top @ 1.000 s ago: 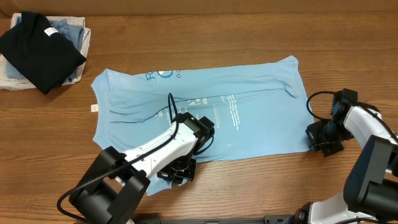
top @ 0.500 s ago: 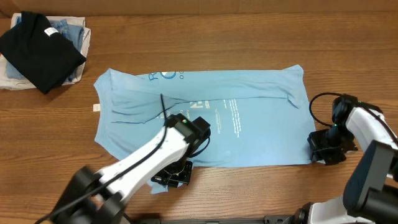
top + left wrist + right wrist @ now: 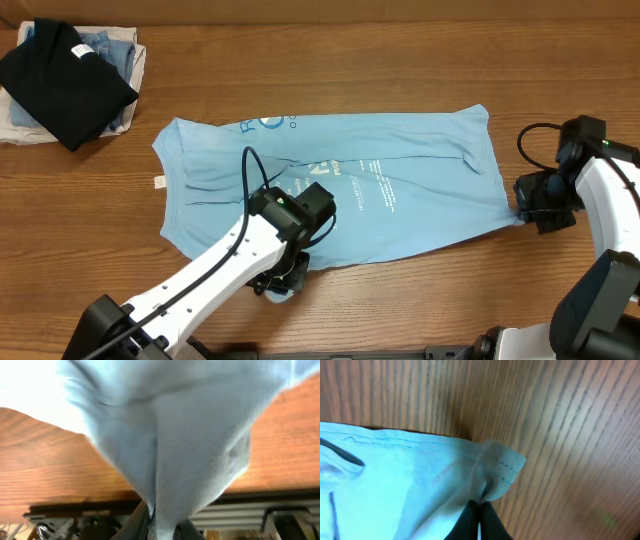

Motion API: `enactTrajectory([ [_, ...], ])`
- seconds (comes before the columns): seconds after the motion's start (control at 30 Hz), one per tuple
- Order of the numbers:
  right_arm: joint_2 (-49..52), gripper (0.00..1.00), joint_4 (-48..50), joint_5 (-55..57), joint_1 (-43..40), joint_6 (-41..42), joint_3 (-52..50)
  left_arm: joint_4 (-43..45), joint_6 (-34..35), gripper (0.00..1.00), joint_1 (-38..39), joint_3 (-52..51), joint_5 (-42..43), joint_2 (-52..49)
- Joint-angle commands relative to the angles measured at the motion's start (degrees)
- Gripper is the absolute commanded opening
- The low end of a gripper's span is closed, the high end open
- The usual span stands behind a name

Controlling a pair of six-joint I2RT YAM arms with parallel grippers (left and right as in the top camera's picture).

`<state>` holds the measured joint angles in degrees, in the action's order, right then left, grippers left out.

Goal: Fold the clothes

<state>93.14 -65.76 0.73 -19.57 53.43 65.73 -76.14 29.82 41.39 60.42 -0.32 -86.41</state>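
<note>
Warm brown wooden table (image 3: 400, 60) fills the overhead view, and a light sky-blue short-sleeved t-shirt (image 3: 400, 190) with white printed lettering lies spread across its middle. The left arm crosses the near edge of the t-shirt and covers part of the lettering, and its thin black cable (image 3: 250, 175) loops over the cloth. From above, the left gripper (image 3: 285, 278) is a dark shape under the wrist, and its fingers cannot be made out. In the left wrist view, blurred blue cloth fills most of the picture and only dark finger stubs show at the bottom edge.

At the far left corner a black folded shirt (image 3: 65, 80) lies on top of denim-blue and white folded garments (image 3: 115, 50), well apart from the t-shirt. This pile reaches the left edge of the frame. Bare wood runs along the far side, and more lies between the t-shirt and the pile. The near left edge of the t-shirt sits well back from the table's front edge.

The left gripper (image 3: 161, 527) is slightly open around a gathered bunch of the t-shirt, which narrows down into the fingers. The right gripper (image 3: 527, 203) is at the t-shirt's near right corner, which is drawn out to a point. In the right wrist view, the right gripper (image 3: 480, 512) is pinched tightly together on the stitched hem of that corner, just above the wood.
</note>
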Motion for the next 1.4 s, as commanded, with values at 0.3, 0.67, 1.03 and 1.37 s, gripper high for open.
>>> enactTrajectory([
  [0.3,-0.66,0.04,4.33,-3.43,-0.04,0.90,1.07,8.13,-5.70,0.04,-18.32,0.90,-4.13,0.61],
  [0.67,0.52,0.04,11.13,-3.19,7.72,4.24,0.59,20.94,-8.48,0.09,-25.99,0.96,-2.64,0.61],
  [1.03,0.55,0.04,15.98,0.20,11.26,8.35,0.55,33.16,-12.11,0.13,-26.10,0.98,-7.04,0.59],
  [1.37,0.55,0.04,19.34,5.73,11.26,8.33,0.55,33.18,-12.07,0.19,-26.67,0.98,-19.76,0.15],
])
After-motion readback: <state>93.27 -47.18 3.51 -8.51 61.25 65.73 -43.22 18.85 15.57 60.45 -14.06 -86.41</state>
